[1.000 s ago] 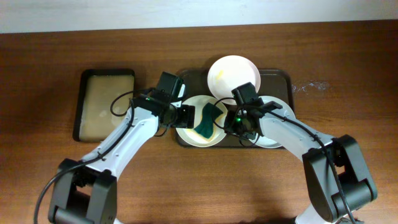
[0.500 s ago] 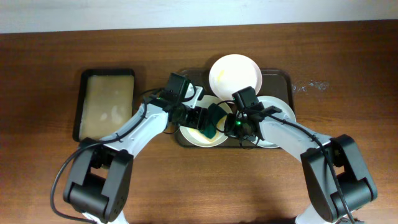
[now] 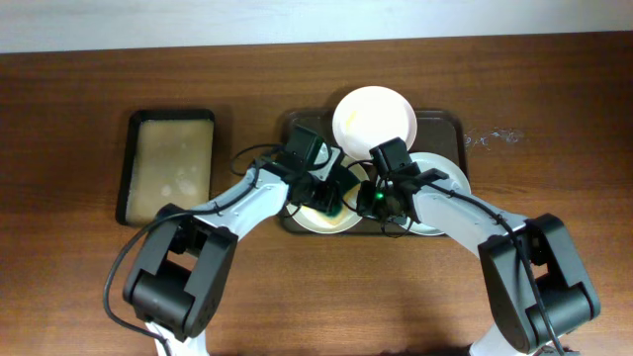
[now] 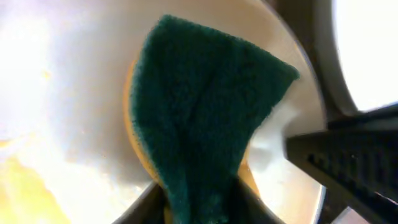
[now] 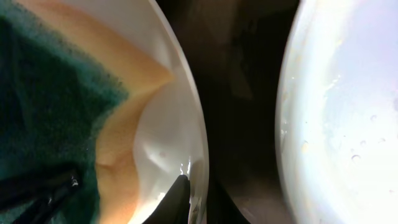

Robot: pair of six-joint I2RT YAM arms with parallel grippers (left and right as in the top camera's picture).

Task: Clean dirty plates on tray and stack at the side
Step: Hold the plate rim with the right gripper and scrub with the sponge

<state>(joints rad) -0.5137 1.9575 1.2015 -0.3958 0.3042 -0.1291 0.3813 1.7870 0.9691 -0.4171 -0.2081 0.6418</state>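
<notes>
**A:** Far left?
**B:** Small black tray [image 3: 170, 163] with a tan lining, on the desk [image 3: 554, 297], well apart from the dark tray [image 3: 440, 121].

**A:** Left end effector [image 3: 321, 193]?
**B:** Over the front plate [image 3: 309, 220], which lies in the dark tray's left half. Its fingers [image 4: 152, 202] are drawn in on the narrow end of the sponge [image 4: 205, 118], pinching it. The sponge's green side faces up, with yellow showing along the edge. The rest of the sponge lies flat on that plate.

**A:** Right end effector [image 3: 374, 198]?
**B:** At the same plate's right rim, just beside the sponge. One dark fingertip [image 5: 180, 193] rests just inside the rim. The other finger is drawn in close to it, so they're clamped on the rim.

**A:** Other plates?
**B:** The right plate [image 3: 443, 170] is in the tray's right half. A dark gap of tray separates it from the front plate. The back plate [image 3: 373, 119] is at the tray's far edge, reaching past the rim.
</notes>
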